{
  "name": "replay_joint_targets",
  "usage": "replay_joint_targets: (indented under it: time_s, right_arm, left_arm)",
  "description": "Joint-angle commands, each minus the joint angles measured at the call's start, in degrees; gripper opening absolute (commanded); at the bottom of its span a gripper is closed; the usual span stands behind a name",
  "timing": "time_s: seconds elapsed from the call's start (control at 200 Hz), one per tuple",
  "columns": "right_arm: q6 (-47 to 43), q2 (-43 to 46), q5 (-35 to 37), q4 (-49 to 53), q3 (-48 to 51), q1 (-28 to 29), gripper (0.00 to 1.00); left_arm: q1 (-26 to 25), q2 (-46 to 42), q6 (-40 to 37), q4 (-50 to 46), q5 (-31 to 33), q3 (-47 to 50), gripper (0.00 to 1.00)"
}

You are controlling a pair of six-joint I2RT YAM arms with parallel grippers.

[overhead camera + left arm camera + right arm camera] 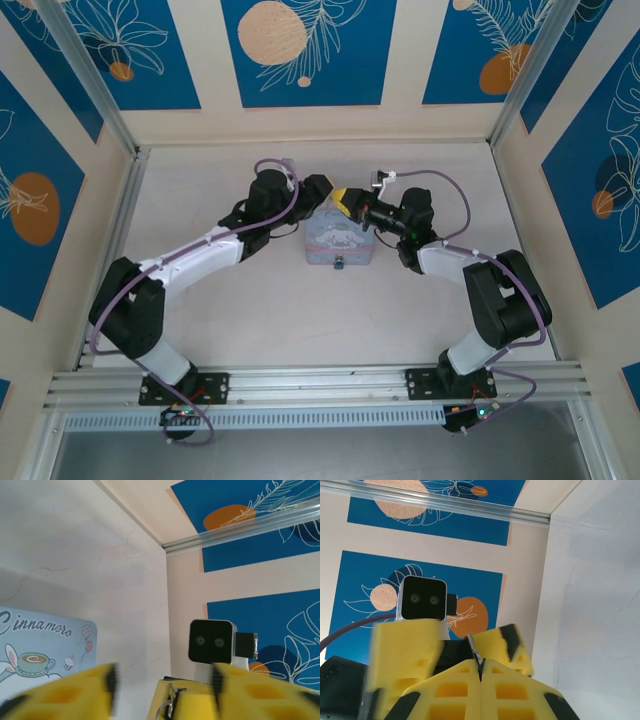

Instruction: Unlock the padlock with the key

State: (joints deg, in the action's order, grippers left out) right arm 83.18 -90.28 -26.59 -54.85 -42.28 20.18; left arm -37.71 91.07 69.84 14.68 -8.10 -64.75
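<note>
**Key clamped in right gripper; padlock at near edge of tin box**

Key [474, 652]: a thin, dark metal sliver. In the right wrist view it protrudes from the seam between the two yellow foam pads of the right gripper [480, 667]. The pads are pressed together on it, so the jaws are closed on the key.

The left gripper [164, 690] faces the right gripper tip to tip. Its yellow fingers [405, 647] stand apart, one on each side of the right gripper's pads, and do not touch the key. Its jaws are open and hold nothing.

In the top view both grippers meet above the far edge of the light blue, cartoon-printed rectangular tin box [338, 238].

The padlock [340, 264] is a tiny, dark blue object. It sits at the middle of the box's near edge, well apart from both grippers. Its detail is too small to resolve.

The box rests on a pale, marble-patterned table [300, 320].
</note>
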Motion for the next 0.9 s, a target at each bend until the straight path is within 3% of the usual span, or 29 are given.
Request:
replay_joint_targets:
  time_s: [0.0, 0.12, 0.2, 0.315, 0.475, 0.6, 0.8, 0.895]
  right_arm:
    - [-0.08, 1.06, -0.53, -1.07, 1.2, -0.6, 0.0]
    - [-0.77, 2.69, -1.43, 0.69, 2.73, -1.58, 0.0]
    - [-2.23, 4.79, -2.36, 4.03, 4.0, -2.61, 0.0]
    - [-5.54, 9.27, -3.82, 11.68, 5.69, -4.8, 0.0]
    - [-15.06, 17.63, -4.14, 33.73, 5.13, -8.39, 0.0]
    - [-21.27, 22.61, -4.15, 44.5, 5.62, -10.83, 0.0]
    - [-22.68, 26.6, -5.17, 46.68, 10.34, -13.55, 0.0]
    - [-22.3, 26.81, -5.78, 44.94, 12.73, -13.77, 0.0]
  left_arm:
    - [-0.63, -2.12, -1.13, -2.48, 1.15, 0.09, 0.76]
    - [-0.64, -3.28, -3.02, -6.11, 2.21, -0.6, 0.93]
    - [-0.64, -4.61, -5.15, -9.99, 3.21, -1.32, 0.98]
    - [-0.61, -6.1, -9.43, -17.39, 3.09, -3.09, 1.0]
    - [-1.37, -7.17, -16.9, -28.15, 2.1, -5.02, 1.0]
    - [-4.08, -8.37, -19.8, -34.54, 6.68, -3.91, 1.0]
    - [-13.26, -11.03, -21.67, -29.92, 22.38, 5.09, 1.0]
    - [-15.46, -10.89, -20.79, -23.8, 23.21, 9.43, 1.0]
